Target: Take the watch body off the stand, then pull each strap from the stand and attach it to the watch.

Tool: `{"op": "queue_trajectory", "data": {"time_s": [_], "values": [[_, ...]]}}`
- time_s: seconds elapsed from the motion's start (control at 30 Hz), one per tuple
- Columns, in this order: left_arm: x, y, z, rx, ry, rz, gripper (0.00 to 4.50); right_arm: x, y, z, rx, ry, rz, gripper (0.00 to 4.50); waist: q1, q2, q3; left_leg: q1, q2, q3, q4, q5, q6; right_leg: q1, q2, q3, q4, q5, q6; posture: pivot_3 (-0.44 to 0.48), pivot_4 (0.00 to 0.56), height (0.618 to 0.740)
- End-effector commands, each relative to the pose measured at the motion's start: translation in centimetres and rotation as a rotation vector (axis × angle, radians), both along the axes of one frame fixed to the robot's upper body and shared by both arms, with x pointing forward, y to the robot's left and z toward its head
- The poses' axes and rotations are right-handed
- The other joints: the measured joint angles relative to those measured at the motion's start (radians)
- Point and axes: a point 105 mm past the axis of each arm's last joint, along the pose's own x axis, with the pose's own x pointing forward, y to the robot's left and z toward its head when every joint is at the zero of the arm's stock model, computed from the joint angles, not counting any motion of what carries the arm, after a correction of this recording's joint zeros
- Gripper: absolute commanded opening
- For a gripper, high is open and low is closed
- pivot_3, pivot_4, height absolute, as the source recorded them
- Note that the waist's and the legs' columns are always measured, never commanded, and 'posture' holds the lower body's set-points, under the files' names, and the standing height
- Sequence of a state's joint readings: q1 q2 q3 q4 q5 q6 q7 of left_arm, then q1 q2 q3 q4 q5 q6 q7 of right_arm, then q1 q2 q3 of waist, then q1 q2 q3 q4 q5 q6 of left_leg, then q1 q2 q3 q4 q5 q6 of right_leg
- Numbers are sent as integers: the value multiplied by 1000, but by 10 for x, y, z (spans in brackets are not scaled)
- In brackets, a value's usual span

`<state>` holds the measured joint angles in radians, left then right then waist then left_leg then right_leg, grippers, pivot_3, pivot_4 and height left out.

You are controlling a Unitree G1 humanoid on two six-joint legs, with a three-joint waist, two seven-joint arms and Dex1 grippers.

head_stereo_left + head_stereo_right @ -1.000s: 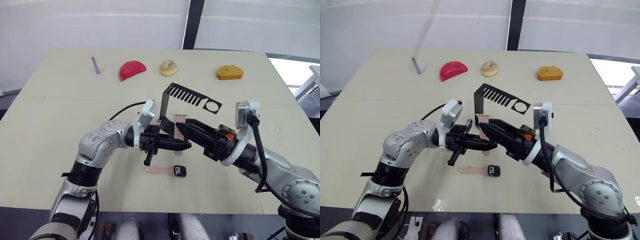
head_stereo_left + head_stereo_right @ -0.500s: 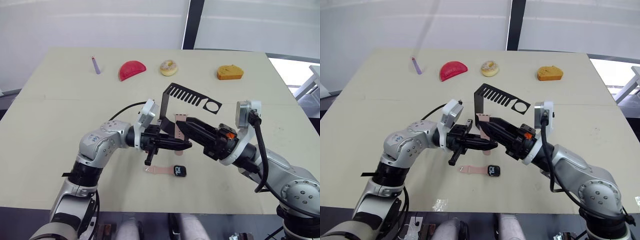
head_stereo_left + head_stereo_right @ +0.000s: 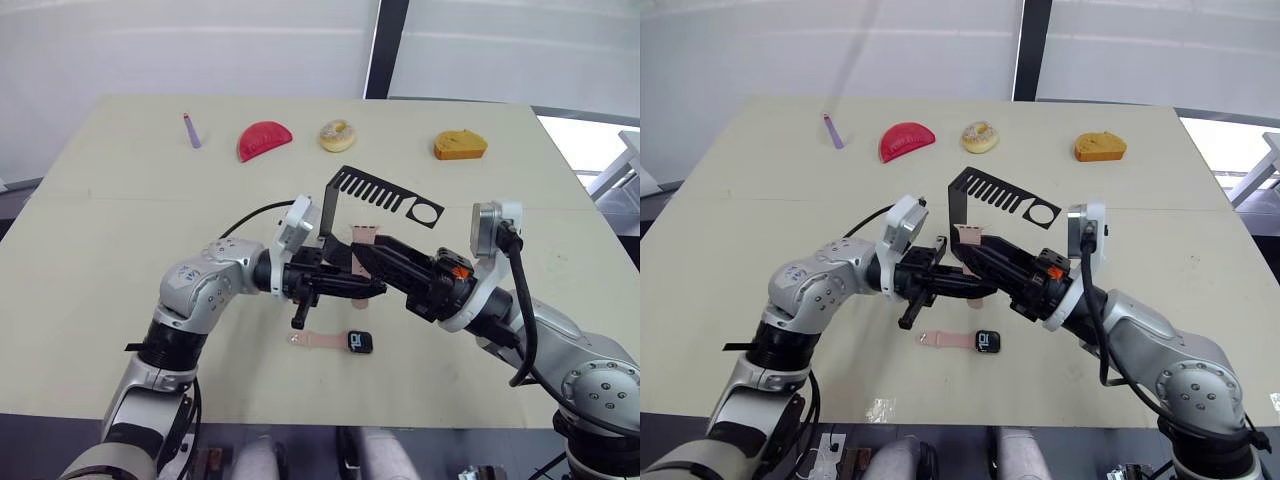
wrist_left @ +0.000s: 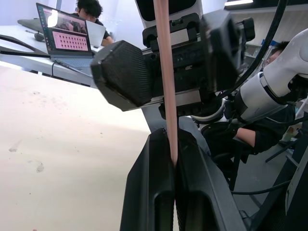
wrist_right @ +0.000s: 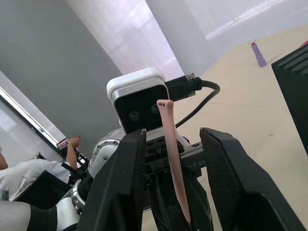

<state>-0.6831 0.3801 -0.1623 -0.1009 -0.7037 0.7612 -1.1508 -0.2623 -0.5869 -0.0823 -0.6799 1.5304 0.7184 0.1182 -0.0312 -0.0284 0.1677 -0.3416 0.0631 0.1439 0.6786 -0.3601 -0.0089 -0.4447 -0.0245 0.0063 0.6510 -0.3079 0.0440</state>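
My left gripper (image 4: 172, 159) is shut on the lower end of a pale pink strap (image 4: 163, 72), which rises straight up from its fingers. My right gripper (image 5: 174, 192) is open, with that strap (image 5: 171, 144) standing between its spread fingers and touching neither. Both grippers meet above the table's middle, just in front of the black stand (image 3: 382, 195), with the held strap (image 3: 360, 245) between them. On the table below lies the watch body (image 3: 359, 342), and a second pink strap (image 3: 320, 339) joins its left side.
Along the table's far side lie a small purple stick (image 3: 191, 131), a red slice (image 3: 263, 139), a donut (image 3: 338, 135) and an orange-yellow toy (image 3: 460, 146). Seated people and a laptop (image 4: 67, 36) show in the background.
My left gripper has hardly moved, and the strap in it still stands upright beside the stand. The right gripper has hardly moved.
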Motion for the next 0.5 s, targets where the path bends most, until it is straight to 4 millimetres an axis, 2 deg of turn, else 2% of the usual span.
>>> {"op": "queue_trajectory", "data": {"time_s": [0.03, 0.5], "values": [[-1, 1, 10, -32, -24, -4, 0, -11, 6, 11, 15, -64, 41, 35, 0, 0, 0, 0, 0, 0, 0, 0, 0, 0, 0, 0, 0, 0, 0, 0, 150, 737], [-2, 1, 11, -35, -16, -5, 0, -11, 5, 16, 40, -75, 39, 35, 0, 0, 0, 0, 0, 0, 0, 0, 0, 0, 0, 0, 0, 0, 0, 0, 150, 737]]}}
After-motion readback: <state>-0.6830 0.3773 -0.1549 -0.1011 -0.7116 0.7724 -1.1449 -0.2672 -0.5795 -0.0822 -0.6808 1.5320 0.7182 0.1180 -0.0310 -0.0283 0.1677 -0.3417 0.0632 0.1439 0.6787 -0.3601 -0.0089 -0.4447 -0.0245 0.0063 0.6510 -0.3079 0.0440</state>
